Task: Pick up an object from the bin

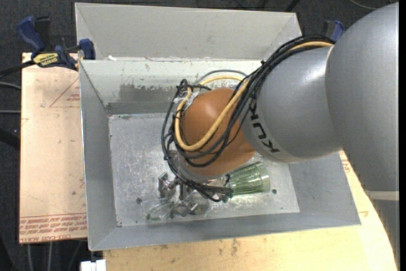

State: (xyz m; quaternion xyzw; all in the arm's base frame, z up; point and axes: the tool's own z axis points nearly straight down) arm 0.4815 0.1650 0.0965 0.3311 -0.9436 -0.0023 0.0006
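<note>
1 green bottle (248, 179) nr end effector (180, 197)

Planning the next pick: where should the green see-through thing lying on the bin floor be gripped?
Probably across its middle, from straight above: the green see-through thing lies on its side, long flanks free, its left end under the orange wrist cover.

The arm (304, 105) comes into the grey bin (95, 136) from three o'clock, its orange wrist cover (209, 127) looped with cables (190, 144). The gripper (181, 197) sits low near the floor's six o'clock edge, above small clear pieces (155, 212). A see-through green bottle (250, 179) lies on its side just beside it at two o'clock.
</note>
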